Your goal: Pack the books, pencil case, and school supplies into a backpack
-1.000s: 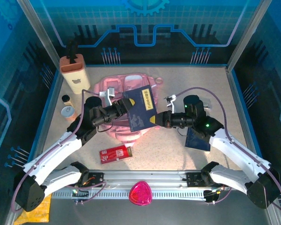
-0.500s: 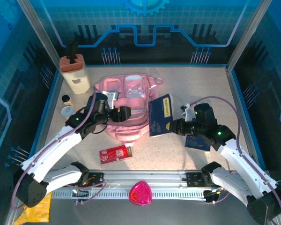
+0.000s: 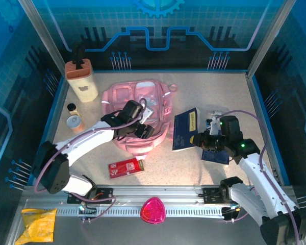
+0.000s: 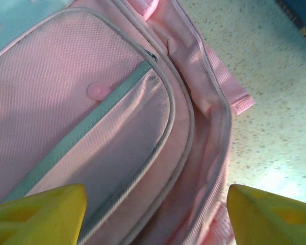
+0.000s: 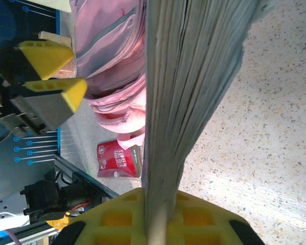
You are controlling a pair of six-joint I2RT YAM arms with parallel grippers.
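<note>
Pencil case (image 3: 126, 167), red and flat, lies on the table (image 3: 245, 97) nearest its front edge, just in front of the pink backpack (image 3: 115, 97) and apart from it. Further in on the right, the right gripper (image 5: 158, 217) is clamped tight on the edge of a navy book with gold lettering (image 3: 187, 130). It holds the book raised and tilted just beside the backpack's right side. A second navy book (image 3: 218, 154) lies flat on the table under that arm. The left gripper (image 4: 155, 217) hangs close over the backpack's near part, its yellow fingers (image 4: 38, 214) spread wide with nothing between them. Two small jars (image 3: 73, 121) stand at the left, and a tall beige box (image 3: 82, 81) stands in the far left corner.
</note>
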